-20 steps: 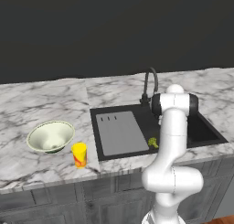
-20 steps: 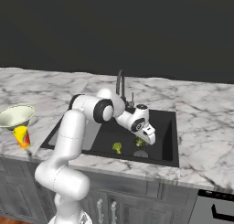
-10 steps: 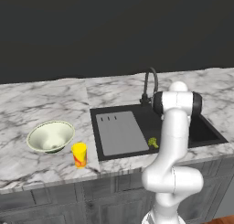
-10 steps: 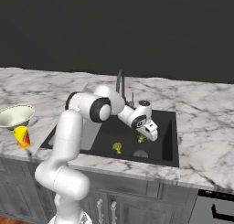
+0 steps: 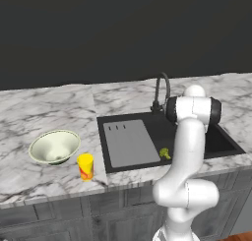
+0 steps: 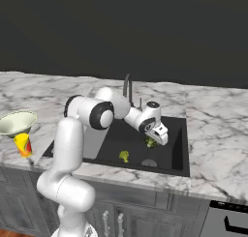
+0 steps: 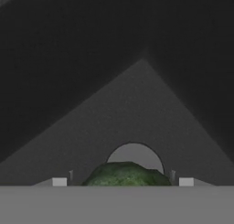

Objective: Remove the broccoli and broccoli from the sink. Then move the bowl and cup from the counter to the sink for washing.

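My gripper (image 6: 159,136) hangs low inside the black sink (image 6: 177,149), closed on the darker green broccoli (image 6: 150,143). In the hand view this floret (image 7: 125,173) sits between the two fingertips (image 7: 59,182), which hold it from either side. The yellowish-green broccoli (image 6: 124,156) lies nearer the sink's front wall and also shows beside the arm (image 5: 165,153). On the counter (image 5: 29,117) left of the sink stand the pale bowl (image 5: 54,146) and the yellow cup (image 5: 85,166).
A grey flat panel (image 5: 129,142) covers the sink's left part. The dark gooseneck tap (image 5: 161,90) rises behind the basin, close to my arm. A round drain (image 6: 148,162) lies on the sink floor near the florets. Grey cabinet fronts (image 5: 74,210) run below the counter.
The hand has crept slightly right and up with the darker floret, and the elbow has swung a little left. The yellowish-green floret, the bowl and the cup stay put.
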